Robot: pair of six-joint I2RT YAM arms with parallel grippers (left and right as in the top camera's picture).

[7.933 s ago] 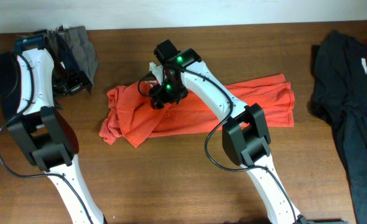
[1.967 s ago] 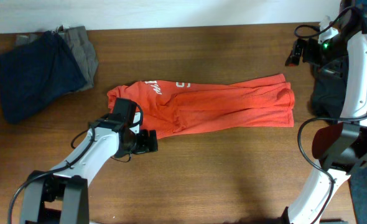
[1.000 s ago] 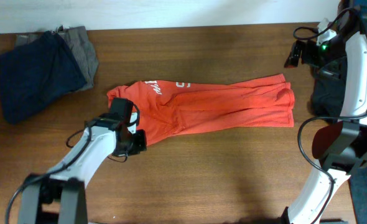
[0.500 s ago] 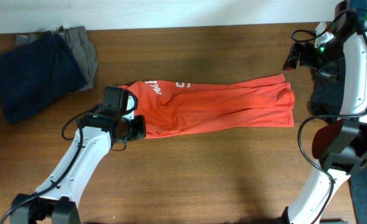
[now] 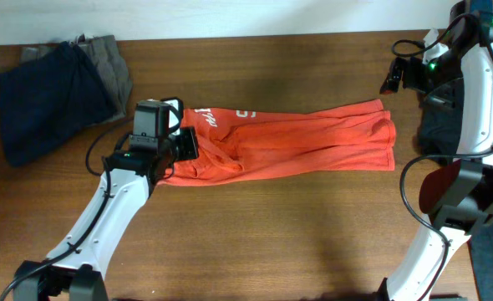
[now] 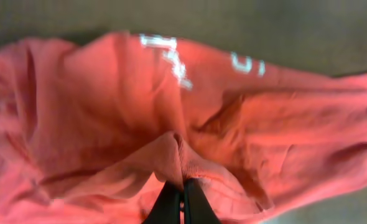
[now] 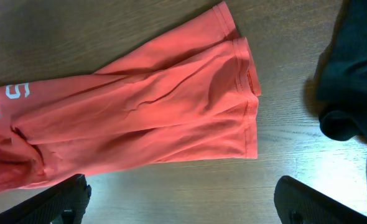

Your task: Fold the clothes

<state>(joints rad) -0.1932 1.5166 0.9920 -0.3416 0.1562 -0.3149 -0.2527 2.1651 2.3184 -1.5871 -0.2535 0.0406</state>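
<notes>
Jaws of the left gripper (image 6: 182,198) pinch tight on a raised fold at the left end of the orange-red T-shirt (image 5: 297,142), which lies lengthwise across the middle of the table (image 5: 313,242). The right gripper (image 5: 394,75) hangs spread wide and empty off the shirt's far right corner, near a black garment (image 7: 357,62).

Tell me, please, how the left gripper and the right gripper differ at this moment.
The left gripper is shut, pinching a fold of the orange T-shirt; the right gripper is wide open and holds nothing. The left gripper sits at the shirt's lettered end; the right gripper is off the shirt, past its other end. Both are dark two-finger grippers.
</notes>
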